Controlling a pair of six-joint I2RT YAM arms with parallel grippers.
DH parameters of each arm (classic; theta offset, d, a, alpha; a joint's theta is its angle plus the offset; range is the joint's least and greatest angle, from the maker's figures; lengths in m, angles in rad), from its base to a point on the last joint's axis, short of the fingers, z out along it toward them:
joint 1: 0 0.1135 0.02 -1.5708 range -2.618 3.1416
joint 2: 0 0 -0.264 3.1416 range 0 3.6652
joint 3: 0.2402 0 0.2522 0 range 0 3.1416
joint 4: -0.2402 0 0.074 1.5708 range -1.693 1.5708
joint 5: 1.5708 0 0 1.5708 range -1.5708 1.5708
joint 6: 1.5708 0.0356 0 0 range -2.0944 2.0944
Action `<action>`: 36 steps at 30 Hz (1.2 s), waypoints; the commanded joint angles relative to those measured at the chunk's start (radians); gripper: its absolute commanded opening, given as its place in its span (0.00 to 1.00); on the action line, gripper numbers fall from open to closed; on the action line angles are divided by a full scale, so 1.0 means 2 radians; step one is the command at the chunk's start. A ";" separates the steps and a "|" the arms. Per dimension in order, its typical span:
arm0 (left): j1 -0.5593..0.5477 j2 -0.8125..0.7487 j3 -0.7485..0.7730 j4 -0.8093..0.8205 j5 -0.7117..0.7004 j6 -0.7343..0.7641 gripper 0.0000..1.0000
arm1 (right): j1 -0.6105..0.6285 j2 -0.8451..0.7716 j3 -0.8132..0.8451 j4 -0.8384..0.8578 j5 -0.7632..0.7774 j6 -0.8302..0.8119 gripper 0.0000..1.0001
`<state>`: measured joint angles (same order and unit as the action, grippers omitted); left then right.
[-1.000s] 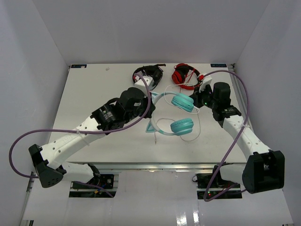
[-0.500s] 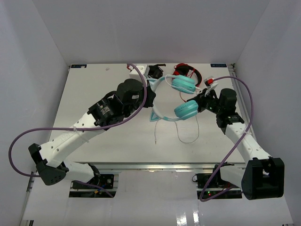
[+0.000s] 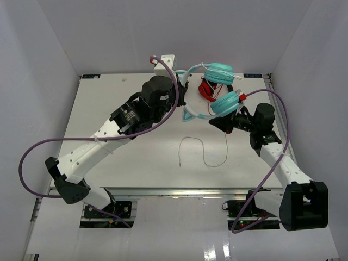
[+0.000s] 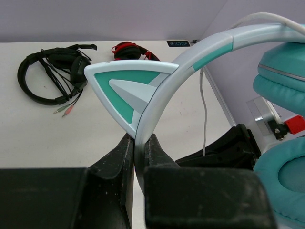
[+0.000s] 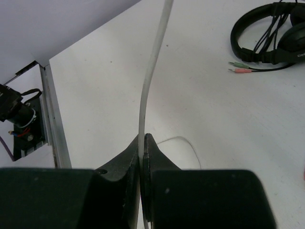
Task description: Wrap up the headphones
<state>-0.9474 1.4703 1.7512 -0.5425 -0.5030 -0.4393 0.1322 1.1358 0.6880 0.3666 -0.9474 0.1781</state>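
The teal headphones (image 3: 220, 72) hang in the air above the back right of the table, ear cups stacked one over the other. My left gripper (image 3: 182, 93) is shut on the pale headband (image 4: 157, 102) just below a cat-ear point (image 4: 126, 88). My right gripper (image 3: 216, 120) sits under the lower ear cup (image 3: 228, 102) and is shut on the thin white cable (image 5: 151, 71). From there the cable (image 3: 204, 155) drops to the table and lies in a loose loop.
Black headphones (image 4: 52, 71) with a thin cable lie at the back of the table, partly behind my left arm in the top view. Red headphones (image 3: 206, 89) lie beside them, under the raised teal pair. White walls close in the table on three sides.
Both arms have risen, lifting the teal headphones higher above the table. The cable, formerly beside the ear cups, now trails down to the table.
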 commanded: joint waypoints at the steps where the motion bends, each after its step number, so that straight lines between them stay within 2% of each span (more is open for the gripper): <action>1: -0.002 -0.011 0.030 0.056 -0.028 0.000 0.00 | -0.001 -0.011 -0.006 0.047 -0.048 0.014 0.08; 13: -0.002 -0.016 0.015 0.117 -0.070 0.017 0.00 | 0.013 -0.023 -0.015 0.064 -0.067 0.010 0.08; 20: -0.002 0.012 0.058 0.130 -0.074 0.030 0.00 | 0.022 -0.007 0.015 0.061 -0.082 0.012 0.13; 30: -0.002 0.022 0.073 0.146 -0.084 0.041 0.00 | 0.037 -0.003 0.017 0.072 -0.102 0.014 0.31; 33: -0.002 0.025 0.074 0.149 -0.083 0.040 0.00 | 0.043 -0.001 0.017 0.074 -0.103 0.013 0.40; 36: -0.002 0.030 0.080 0.150 -0.080 0.039 0.00 | 0.056 0.011 0.022 0.072 -0.103 0.004 0.55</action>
<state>-0.9474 1.5367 1.8422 -0.3356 -0.6552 -0.3434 0.2130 1.1334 0.6994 0.4736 -1.1307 0.2004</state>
